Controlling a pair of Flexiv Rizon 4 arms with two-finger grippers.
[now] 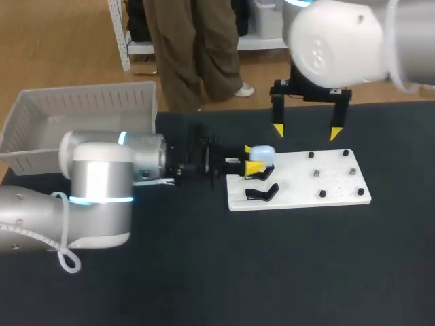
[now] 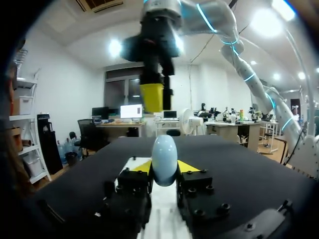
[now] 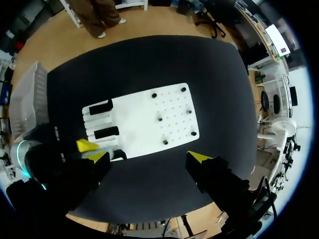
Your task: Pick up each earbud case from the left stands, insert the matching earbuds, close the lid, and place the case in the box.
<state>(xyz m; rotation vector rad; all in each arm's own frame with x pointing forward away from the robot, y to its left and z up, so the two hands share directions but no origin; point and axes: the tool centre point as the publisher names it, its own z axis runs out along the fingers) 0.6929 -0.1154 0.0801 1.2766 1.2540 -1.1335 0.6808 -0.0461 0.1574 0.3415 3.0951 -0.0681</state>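
Note:
A pale blue earbud case [image 1: 264,155] with its lid closed is at the left end of the white board [image 1: 306,185], and my left gripper [image 1: 252,163] is shut on it. In the left wrist view the earbud case [image 2: 164,160] stands upright between the yellow tips of the left gripper [image 2: 165,167]. A black stand [image 1: 261,193] sits empty just in front of it. My right gripper [image 1: 306,130] hangs open above the board's far edge, holding nothing. Seen from the right wrist, the right gripper [image 3: 148,157] is spread wide over the board [image 3: 149,119].
A grey plastic basket [image 1: 81,112] stands at the table's back left, behind my left arm. Several small dark pegs [image 1: 316,173] dot the right half of the board. Black tabletop surrounds the board on all sides.

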